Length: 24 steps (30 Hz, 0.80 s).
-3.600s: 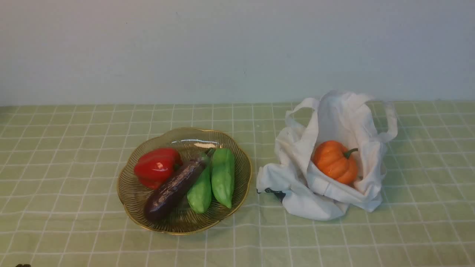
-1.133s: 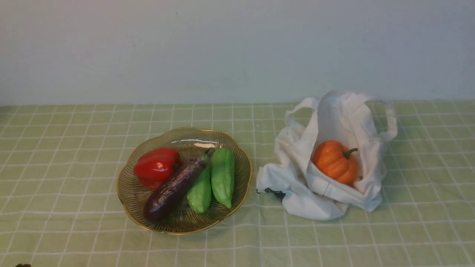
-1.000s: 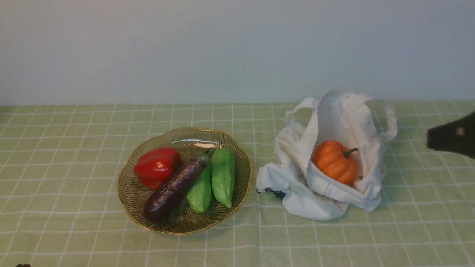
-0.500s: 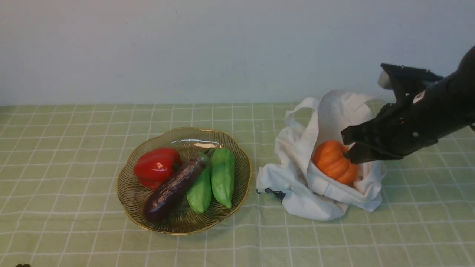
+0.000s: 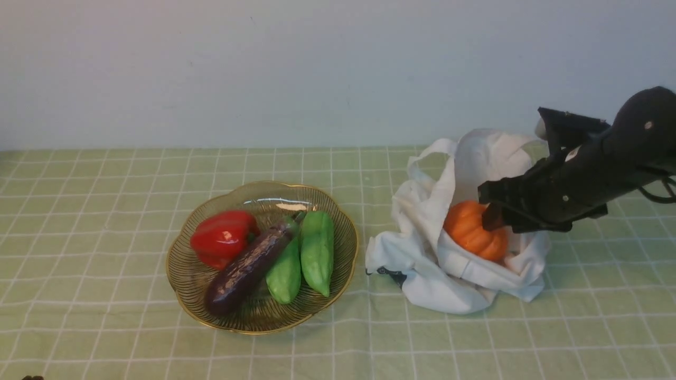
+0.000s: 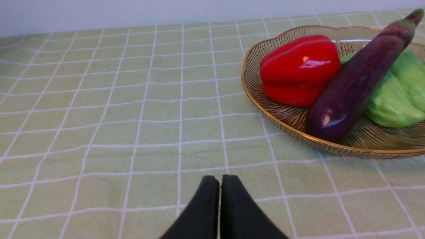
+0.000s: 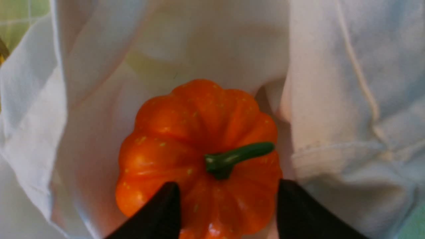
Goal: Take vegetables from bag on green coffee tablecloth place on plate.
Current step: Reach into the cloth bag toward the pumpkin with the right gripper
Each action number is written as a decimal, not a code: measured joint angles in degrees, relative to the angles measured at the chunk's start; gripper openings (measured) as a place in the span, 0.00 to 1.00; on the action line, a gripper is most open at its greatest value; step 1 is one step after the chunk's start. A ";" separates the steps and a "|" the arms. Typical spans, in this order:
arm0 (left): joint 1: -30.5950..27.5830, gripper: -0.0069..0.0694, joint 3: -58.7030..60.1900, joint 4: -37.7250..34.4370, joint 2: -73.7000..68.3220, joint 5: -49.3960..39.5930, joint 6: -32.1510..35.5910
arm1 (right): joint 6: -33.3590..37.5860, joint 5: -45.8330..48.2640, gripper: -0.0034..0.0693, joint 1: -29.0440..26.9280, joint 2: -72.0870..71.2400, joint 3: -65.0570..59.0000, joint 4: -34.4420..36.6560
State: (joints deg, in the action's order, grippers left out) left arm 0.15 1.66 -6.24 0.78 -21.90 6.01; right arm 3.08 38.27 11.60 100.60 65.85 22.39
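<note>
- While the pumpkin (image 5: 471, 233) sits inside the open white bag (image 5: 438, 279) on the right of the green checked tablecloth (image 5: 105, 184), the right gripper (image 7: 227, 191) is just above it. The fingers are held apart above it, near the stem; contact cannot be made out.
- The left gripper (image 6: 219, 181) is held low over the cloth near the plate (image 5: 175, 277), its fingers pressed together on nothing.
- A red pepper (image 5: 222, 237), an eggplant (image 5: 245, 272) and two green gourds (image 5: 317, 253) are laid on the plate, left of the bag.
</note>
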 joint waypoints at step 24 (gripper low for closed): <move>0.00 0.08 0.00 0.00 0.00 0.00 0.00 | 1.13 -9.28 0.73 -0.75 3.38 0.11 11.30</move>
State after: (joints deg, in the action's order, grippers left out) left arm 0.15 1.66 -6.24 0.78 -21.90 6.01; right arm 4.21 28.99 10.84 103.99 65.96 33.69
